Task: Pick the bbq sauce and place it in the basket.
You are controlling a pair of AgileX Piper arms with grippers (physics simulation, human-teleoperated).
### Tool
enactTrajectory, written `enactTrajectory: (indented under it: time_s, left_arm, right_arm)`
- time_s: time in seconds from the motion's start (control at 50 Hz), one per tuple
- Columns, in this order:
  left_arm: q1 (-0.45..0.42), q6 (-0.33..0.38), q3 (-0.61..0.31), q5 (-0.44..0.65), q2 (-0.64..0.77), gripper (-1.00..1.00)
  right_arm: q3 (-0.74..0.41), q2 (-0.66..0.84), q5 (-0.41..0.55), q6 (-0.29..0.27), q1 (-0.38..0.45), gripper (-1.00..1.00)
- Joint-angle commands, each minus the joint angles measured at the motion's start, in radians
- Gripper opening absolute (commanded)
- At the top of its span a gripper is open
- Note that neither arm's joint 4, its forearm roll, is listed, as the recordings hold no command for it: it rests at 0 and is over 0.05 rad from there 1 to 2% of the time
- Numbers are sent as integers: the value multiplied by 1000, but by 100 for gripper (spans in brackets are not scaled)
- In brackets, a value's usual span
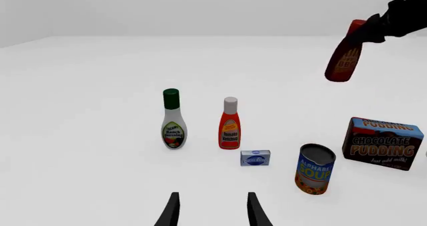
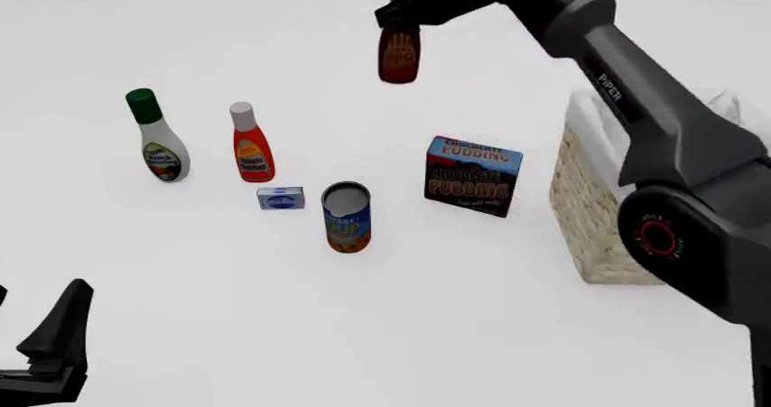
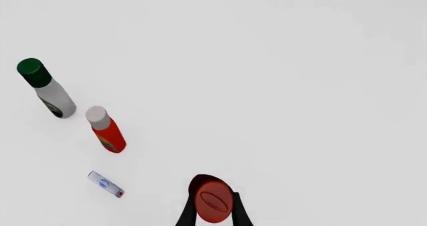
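Left pincer [image 2: 54,339] idles near the tabletop's [image 2: 361,335] near-left corner, fingers apart. Right pincer [image 2: 398,14] clamps the bbq sauce [image 2: 399,55] by its cap, aloft toward the far edge; likely light, rigid, smooth plastic. Basket [image 2: 590,199] waits at right edge.

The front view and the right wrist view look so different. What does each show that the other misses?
Only the front view shows the basket, the pudding box, the soup can and the idle left gripper. Only the right wrist view looks straight down on the bbq sauce's red cap, with the right gripper shut on it. Both show that bottle lifted, the ranch bottle, the ketchup and the small blue box.
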Motion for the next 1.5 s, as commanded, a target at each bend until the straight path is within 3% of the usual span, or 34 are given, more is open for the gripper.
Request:
enactTrajectory:
  time_s: [0.02, 0.26, 0.82, 1.5]
  left_arm:
    - [0, 0, 0, 0, 0, 100]
    - [0, 0, 0, 0, 0, 100]
    - [0, 0, 0, 0, 0, 100]
    - [0, 0, 0, 0, 0, 100]
  right_arm:
    - [268, -201, -111, -4, -21, -100]
    - [444, -342, -169, -14, -56, -100]
    - [668, -558, -229, -32, -153, -100]
    - [911, -807, -245, -36, -360, -100]
